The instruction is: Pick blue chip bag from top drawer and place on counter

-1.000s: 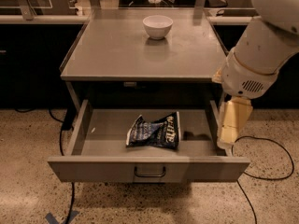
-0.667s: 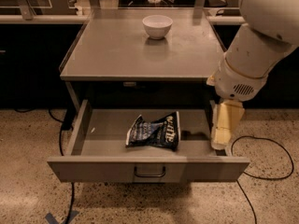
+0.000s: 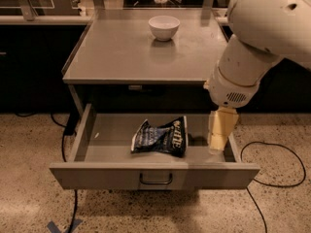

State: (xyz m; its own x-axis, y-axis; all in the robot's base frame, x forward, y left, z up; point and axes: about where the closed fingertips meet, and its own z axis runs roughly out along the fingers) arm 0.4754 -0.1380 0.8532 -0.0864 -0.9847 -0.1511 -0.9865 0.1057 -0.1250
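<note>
From the one camera view, my gripper [image 3: 216, 144] hangs at the right end of the top drawer [image 3: 97, 174], pointing straight down, its pale tip low inside the drawer and just beside the right wall; whether it is spread or closed I cannot tell from this side, and I see nothing in its hold. My white arm [image 3: 252, 47] comes in from the upper right and covers the counter's right front corner.

The blue chip bag [image 3: 160, 137] lies crumpled on the drawer floor, about midway along its width - white lettering up, one white edge to the right; it is near my gripper but apart from it, with bare drawer floor between the two. The drawer stands out from under the counter [image 3: 121, 57], its flat front panel facing the camera with a small dark bar handle [image 3: 156, 180] at the middle.

On the counter a white bowl [image 3: 164, 27] sits upright toward the back (a little right of centre), well apart from the bag. The floor [image 3: 29, 198] is speckled stone; a black cable [image 3: 286, 154] loops across it on the right, below my arm.
</note>
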